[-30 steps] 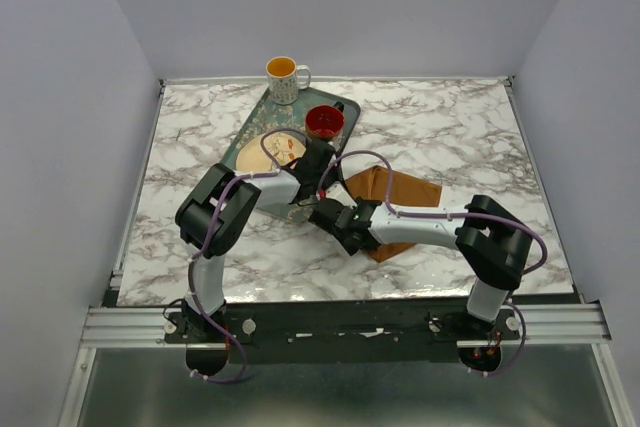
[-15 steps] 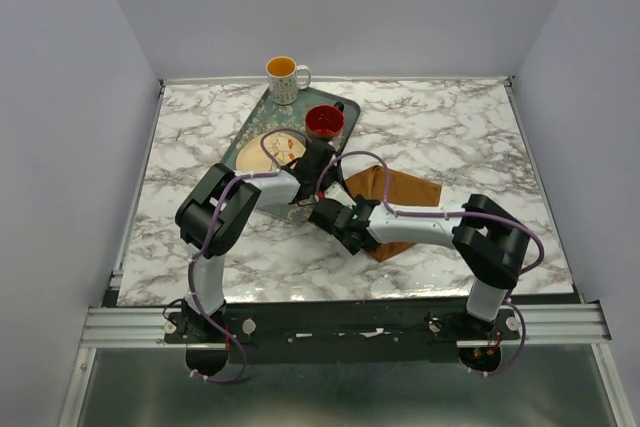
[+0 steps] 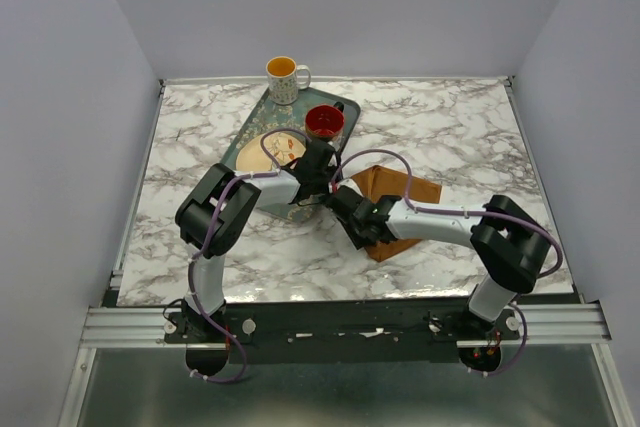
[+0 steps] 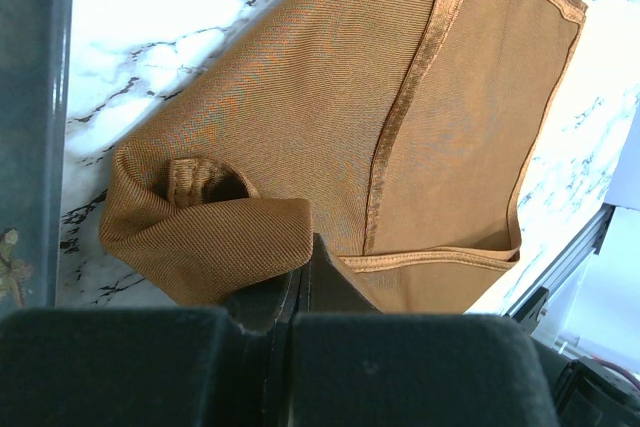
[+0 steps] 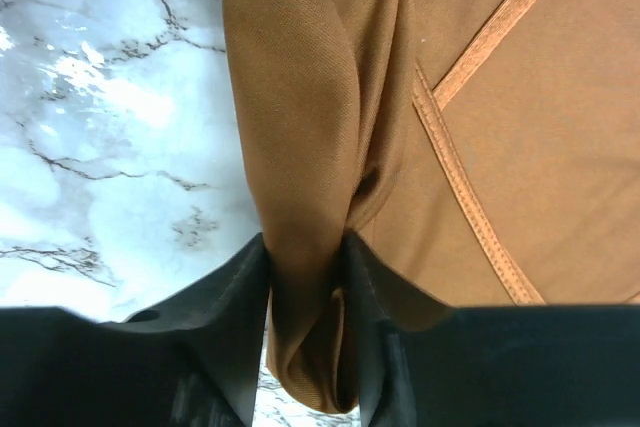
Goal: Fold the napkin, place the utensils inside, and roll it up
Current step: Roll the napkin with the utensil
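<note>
Right gripper (image 5: pixel 305 247): closing on a raised fold of the napkin (image 5: pixel 520 147), low centre of its wrist view.
Left gripper (image 4: pixel 300 259): jaws together, pinching the far end of that fold.
Napkin: on the table (image 3: pixel 450 127), right of centre in the top view, just beside the tray (image 3: pixel 252 130).
Step in hand: folding, I judge. Lift both ends level, carry them across together, and keep the hems aligned.
Utensils: cannot make out.

Lab test booth, plain grey walls (image 3: pixel 60 97), marble-look tabletop (image 3: pixel 450 117), aluminium mounting rail (image 3: pixel 340 325)
</note>
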